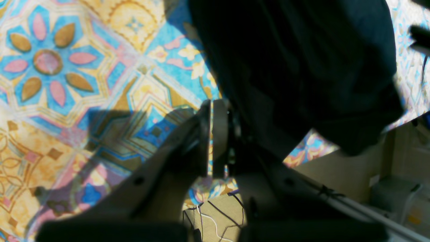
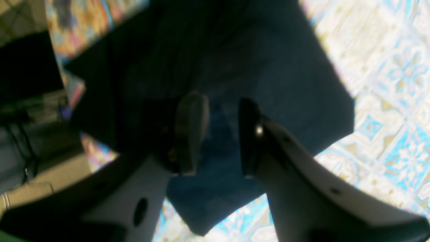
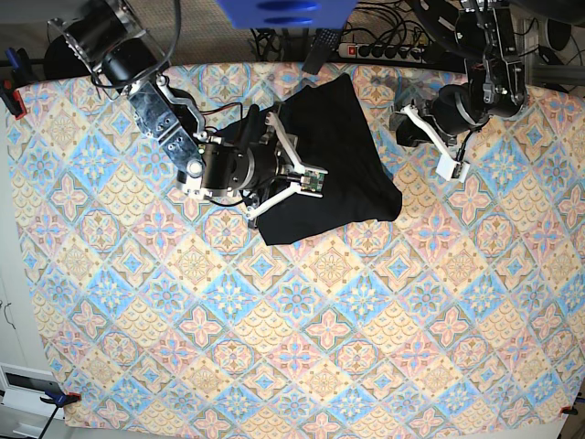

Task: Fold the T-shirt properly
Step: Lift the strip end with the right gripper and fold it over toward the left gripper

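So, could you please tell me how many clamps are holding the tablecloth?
3: one red clamp at the left edge, one bottom-left, one bottom-right. Others may be hidden.

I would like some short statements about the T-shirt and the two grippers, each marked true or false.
1. The T-shirt is black. True.
2. The left gripper has its jaws wide apart. False: they are shut, with nothing between them.
3. The right gripper is over the T-shirt, jaws apart. True.
4. The T-shirt lies spread flat with both sleeves out. False: it is a compact, partly folded bundle.
5. The tablecloth is plain white. False: it has a colourful tile pattern.
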